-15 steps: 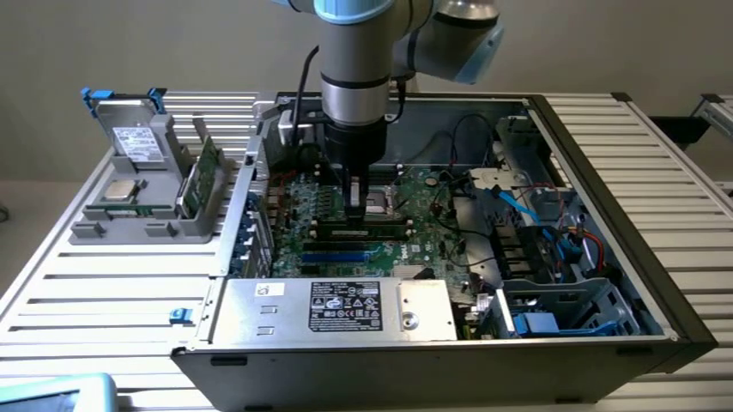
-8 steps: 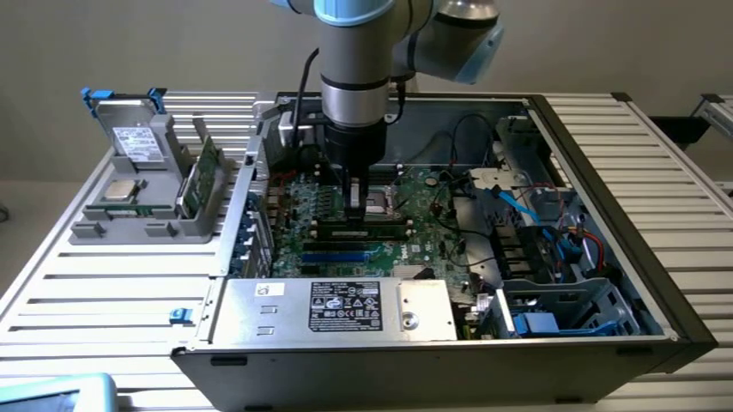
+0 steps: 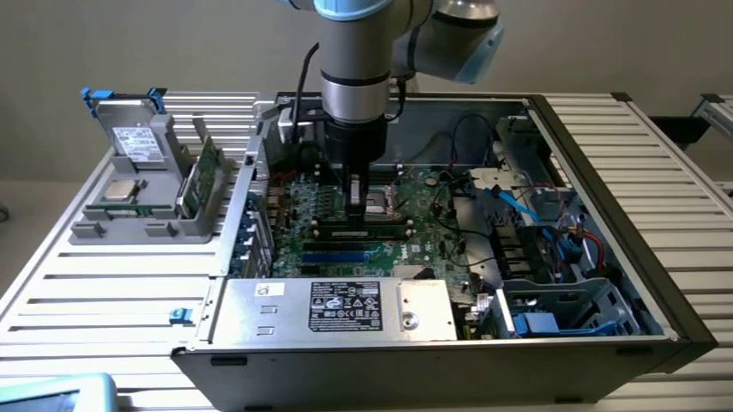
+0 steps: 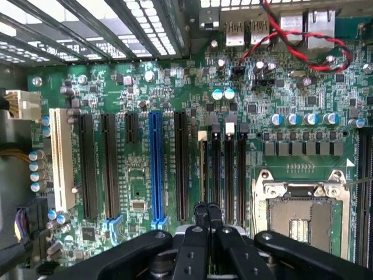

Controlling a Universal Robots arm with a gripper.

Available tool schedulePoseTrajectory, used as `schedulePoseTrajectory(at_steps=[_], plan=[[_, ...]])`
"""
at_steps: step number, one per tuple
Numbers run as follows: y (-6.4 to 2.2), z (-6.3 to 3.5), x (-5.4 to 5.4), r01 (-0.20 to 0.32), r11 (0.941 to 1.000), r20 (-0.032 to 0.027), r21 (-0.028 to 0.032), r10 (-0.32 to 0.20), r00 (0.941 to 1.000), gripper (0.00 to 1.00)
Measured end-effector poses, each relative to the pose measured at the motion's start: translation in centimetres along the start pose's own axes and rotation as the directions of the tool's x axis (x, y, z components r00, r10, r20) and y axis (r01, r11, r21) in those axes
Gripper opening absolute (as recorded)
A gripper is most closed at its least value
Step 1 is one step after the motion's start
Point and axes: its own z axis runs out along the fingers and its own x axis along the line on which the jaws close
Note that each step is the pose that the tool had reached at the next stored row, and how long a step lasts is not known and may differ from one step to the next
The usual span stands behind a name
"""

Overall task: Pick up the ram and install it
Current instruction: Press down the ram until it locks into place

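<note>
Your open case (image 3: 596, 163) sits mid-table, its motherboard (image 4: 140, 105) facing up. Left of it stands the grey holder (image 3: 115, 225). The gripper (image 4: 207, 211) hangs low over the board's memory slots (image 4: 227, 175), fingertips (image 4: 201, 210) pinched together. The ram (image 3: 204, 178) stands on edge in a memory slot, right under the gripper.

No text can be read with certainty. The power supply (image 3: 332, 309), at the front edge of the computer case (image 3: 641, 257), carries a black label (image 3: 346, 306) with white print, too small to read. The grey drive (image 3: 140, 142) in the holder (image 3: 137, 227) has a white label (image 3: 140, 144), also unreadable.
</note>
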Motion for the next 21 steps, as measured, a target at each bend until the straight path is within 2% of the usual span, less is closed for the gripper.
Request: schedulePoseTrajectory(at_steps=[3,6,11,12,21], plan=[[-0.51,-1.31,0.1,0.0,1.0,-0.0007,-0.0025,0.0,1.0,0.11],[-1.26,-1.93,0.1,0.0,1.0,-0.0009,-0.0054,0.0,1.0,0.11],[-2.29,-2.05,0.1,0.001,1.0,-0.0011,-0.0096,-0.001,1.0,0.11],[-2.32,-2.05,0.1,0.001,0.9999,-0.001,-0.0113,-0.001,1.0,0.11],[-2.32,-2.05,0.1,0.001,0.9999,-0.0009,-0.0114,-0.001,1.0,0.11]])
